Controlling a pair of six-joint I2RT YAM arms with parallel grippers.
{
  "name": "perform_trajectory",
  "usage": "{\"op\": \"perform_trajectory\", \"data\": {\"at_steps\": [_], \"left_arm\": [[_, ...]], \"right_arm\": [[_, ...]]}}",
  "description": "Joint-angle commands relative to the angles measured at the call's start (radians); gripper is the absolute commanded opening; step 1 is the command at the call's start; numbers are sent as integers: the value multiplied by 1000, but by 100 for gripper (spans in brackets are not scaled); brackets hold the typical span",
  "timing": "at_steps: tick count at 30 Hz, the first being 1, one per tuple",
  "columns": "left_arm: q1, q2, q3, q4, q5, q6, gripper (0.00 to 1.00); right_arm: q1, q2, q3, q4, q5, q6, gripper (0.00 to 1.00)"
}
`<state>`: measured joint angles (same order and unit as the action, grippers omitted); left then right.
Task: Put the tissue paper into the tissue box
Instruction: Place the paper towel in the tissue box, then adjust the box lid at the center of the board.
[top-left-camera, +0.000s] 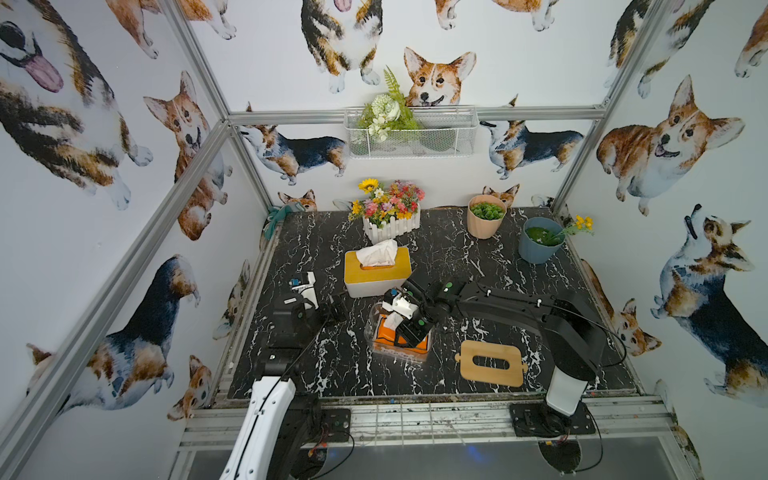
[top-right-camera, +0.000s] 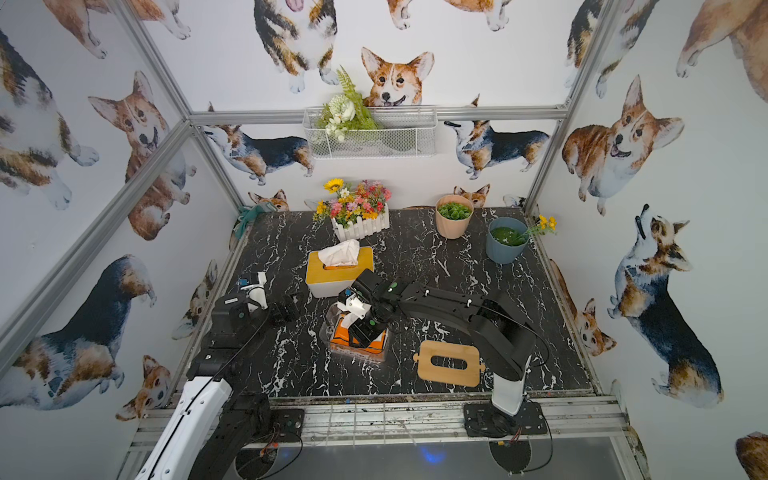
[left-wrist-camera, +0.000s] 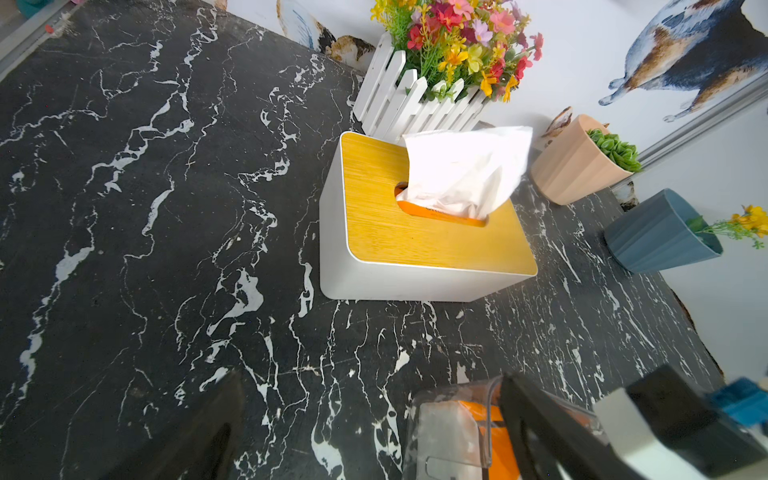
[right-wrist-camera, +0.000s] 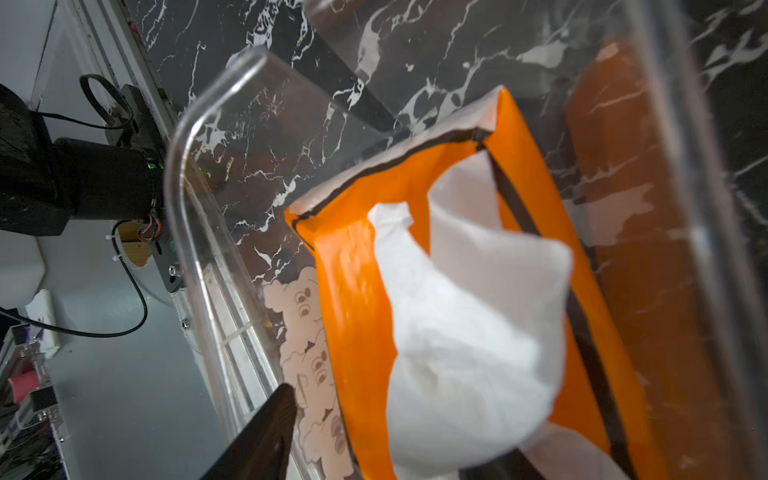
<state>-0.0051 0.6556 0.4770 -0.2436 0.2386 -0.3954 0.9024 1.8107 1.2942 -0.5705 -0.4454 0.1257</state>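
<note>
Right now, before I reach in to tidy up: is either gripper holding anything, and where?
Left gripper is open and empty. Right gripper sits over the tissue pack; a grip cannot be told.

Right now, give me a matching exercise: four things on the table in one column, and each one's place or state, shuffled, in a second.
Things
1. orange tissue pack
2. loose bamboo lid
3. white box
4. pink pot

Place or state
A. lies flat on the table, nothing on it
B. holds green succulents
C. sits inside the clear box
D. closed, with a tissue sticking out of the top

Pairs: 1-C, 2-A, 3-D, 4-B
</note>
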Motion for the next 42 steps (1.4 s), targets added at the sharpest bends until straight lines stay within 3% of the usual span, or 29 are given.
{"op": "perform_trajectory", "data": {"at_steps": [1,9,21,30,42], "left_arm": [[1,-2,-1,18,-3,6,100],[-1,-4,0,18,-3,5,100],[0,-10,-3,18,-2,4,100],[0,-14,-4,22,2,4,100],[-1,-13,-5,25,8,3,100]], "right_arm": [[-1,33,31,-34,-68,30,67],[-20,26,145,-105,-65,25,74],[-70,-200,187,-185,126,28,91],[-137,-485,-91,-201,300,146,92],[-137,-895,-622,-33,291,548,96]]}}
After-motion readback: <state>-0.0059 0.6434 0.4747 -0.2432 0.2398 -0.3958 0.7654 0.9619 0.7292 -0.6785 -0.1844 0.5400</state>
